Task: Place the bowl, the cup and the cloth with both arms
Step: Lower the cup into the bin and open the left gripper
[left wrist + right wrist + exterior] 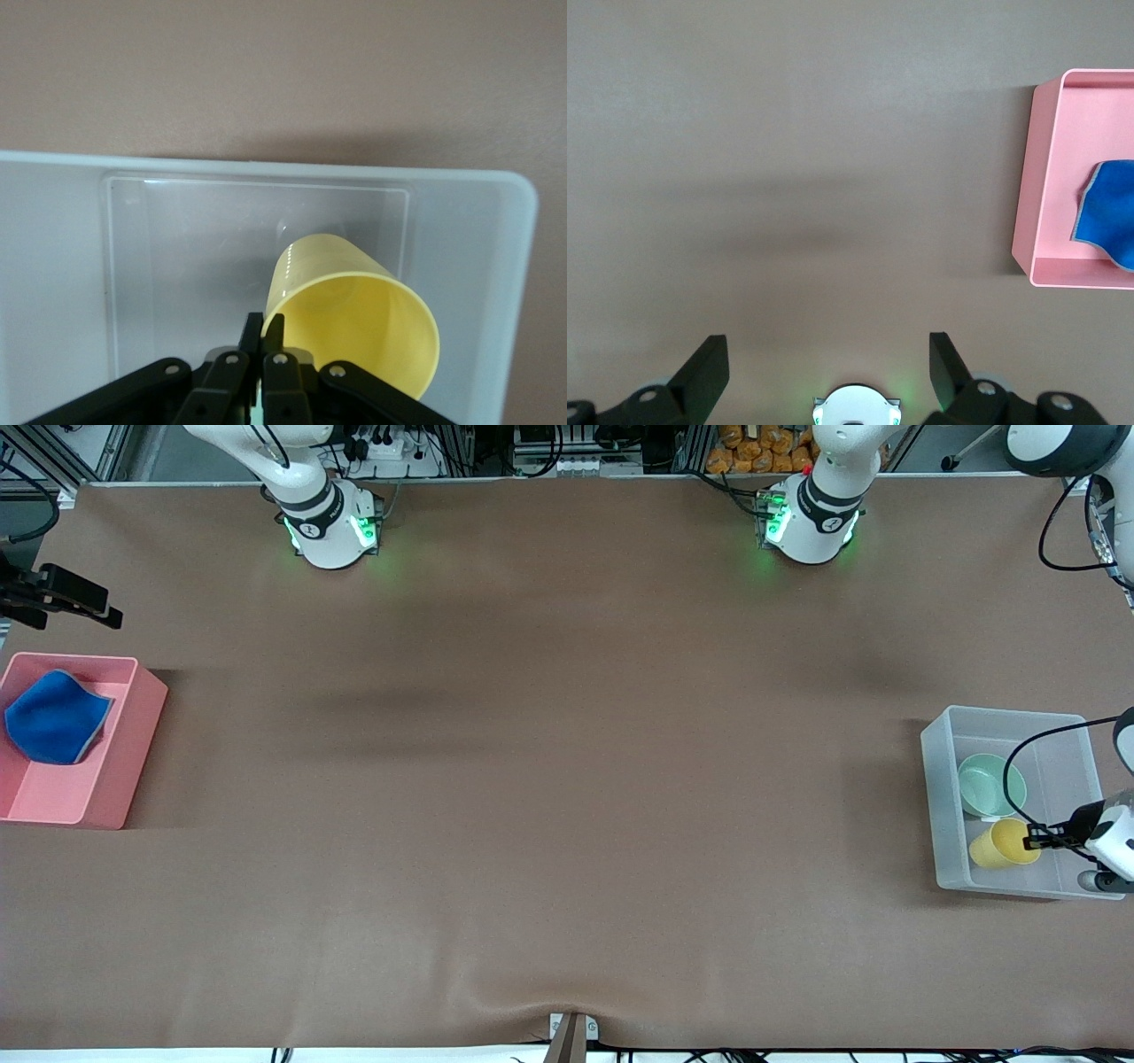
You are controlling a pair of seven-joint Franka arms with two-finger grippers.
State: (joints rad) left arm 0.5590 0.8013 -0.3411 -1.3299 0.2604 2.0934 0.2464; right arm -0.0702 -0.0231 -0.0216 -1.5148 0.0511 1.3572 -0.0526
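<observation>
Front view: the left pincer (1035, 838), at four o'clock on the desk (567, 779), is clamped on the rim of the tilted yellow cup (1001, 844) inside the clear bin (939, 806), beside the bowl (990, 785). At nine o'clock, the cloth (55, 716) lies in the pink bin (133, 753). The right pincer (828, 372) waits spread wide over bare desk.

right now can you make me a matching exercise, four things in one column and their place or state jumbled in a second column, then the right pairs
Things:
1. cloth
2. bowl
3. cup
4. right gripper

Places or states:
A. tilted, rim pinched by the shut left gripper
B. open, above bare table
C. lying in the pink bin
D. upright in the clear bin, farther from the front camera than the cup

Pairs: 1-C, 2-D, 3-A, 4-B
</observation>
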